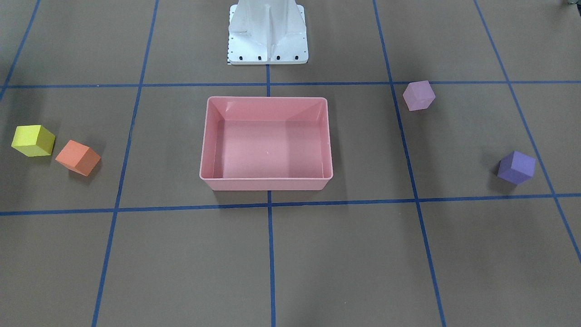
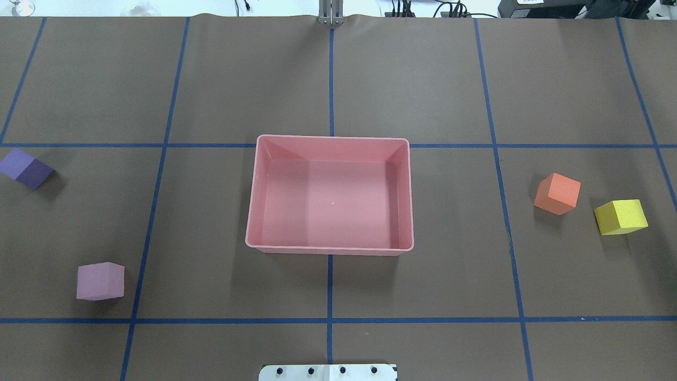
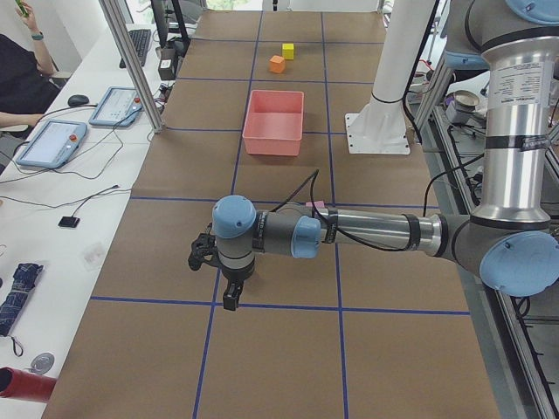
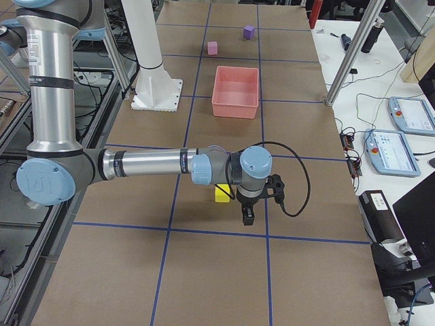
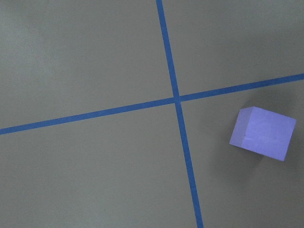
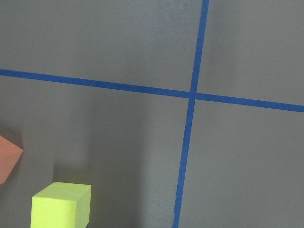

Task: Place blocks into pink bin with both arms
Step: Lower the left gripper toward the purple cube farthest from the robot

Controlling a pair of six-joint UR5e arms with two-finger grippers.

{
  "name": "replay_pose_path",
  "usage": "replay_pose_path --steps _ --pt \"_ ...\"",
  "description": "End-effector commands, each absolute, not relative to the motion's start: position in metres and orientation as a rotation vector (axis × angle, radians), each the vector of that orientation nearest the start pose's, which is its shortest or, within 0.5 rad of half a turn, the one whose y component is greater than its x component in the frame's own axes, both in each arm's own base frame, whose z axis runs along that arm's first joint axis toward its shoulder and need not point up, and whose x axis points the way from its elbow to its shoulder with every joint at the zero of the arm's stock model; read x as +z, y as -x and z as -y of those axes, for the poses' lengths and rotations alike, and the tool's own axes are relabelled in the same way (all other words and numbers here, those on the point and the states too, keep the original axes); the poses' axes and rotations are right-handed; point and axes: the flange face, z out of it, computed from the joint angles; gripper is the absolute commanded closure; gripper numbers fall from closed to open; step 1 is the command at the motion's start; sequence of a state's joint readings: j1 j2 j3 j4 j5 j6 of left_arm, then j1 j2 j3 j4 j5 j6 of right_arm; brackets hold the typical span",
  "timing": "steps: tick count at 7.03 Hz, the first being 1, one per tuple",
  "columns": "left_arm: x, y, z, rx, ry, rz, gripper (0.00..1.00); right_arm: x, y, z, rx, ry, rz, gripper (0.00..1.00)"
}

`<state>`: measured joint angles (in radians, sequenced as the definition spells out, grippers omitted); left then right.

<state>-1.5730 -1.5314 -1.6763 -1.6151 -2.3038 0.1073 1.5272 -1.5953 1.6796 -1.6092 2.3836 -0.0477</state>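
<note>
Only the side views showed the arms. The left arm (image 3: 376, 232) lay stretched low over the table (image 2: 423, 79) with the left gripper (image 3: 229, 301) pointing down, and the right arm (image 4: 146, 164) did likewise with the right gripper (image 4: 248, 219). From those angles I could not tell whether either gripper's fingers were spread or pressed together.

The two top views showed only the white base (image 1: 268, 32) and the task's things. The bin (image 1: 265, 184), a shallow pink tub with rounded corners, sat mid-table before the base, across a line of blue tape (image 2: 331, 79). All four blocks lay outside it. The yellow block (image 1: 32, 141) and orange block (image 1: 78, 157) sat close together on the robot's right. The pink block (image 1: 418, 95) and purple block (image 1: 516, 167) sat apart on its left.

The left wrist view held just the purple block. The right wrist view held the yellow block and a corner of the orange block.

A blue joint cap (image 4: 45, 182) bore a mark too small to read.
</note>
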Motion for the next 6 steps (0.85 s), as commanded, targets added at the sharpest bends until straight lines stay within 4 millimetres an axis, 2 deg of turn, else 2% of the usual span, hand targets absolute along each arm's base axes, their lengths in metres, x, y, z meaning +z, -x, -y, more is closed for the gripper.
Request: replay_pose_path --steps 1,3,5,6 --pt "0.623 0.067 0.482 0.143 -0.15 -0.727 0.0 0.616 -0.04 0.488 -0.099 -0.047 0.815 0.0" --pt "0.623 0.067 0.481 0.148 -0.155 -0.734 0.0 0.614 -0.04 0.488 -0.1 -0.049 0.815 0.0" --pt "0.609 0.063 0.488 0.154 -0.178 -0.733 0.0 0.608 -0.04 0.49 -0.104 -0.062 0.816 0.0" --pt "0.609 0.06 0.491 0.158 -0.188 -0.738 0.0 0.604 -0.04 0.494 -0.108 -0.07 0.816 0.0"
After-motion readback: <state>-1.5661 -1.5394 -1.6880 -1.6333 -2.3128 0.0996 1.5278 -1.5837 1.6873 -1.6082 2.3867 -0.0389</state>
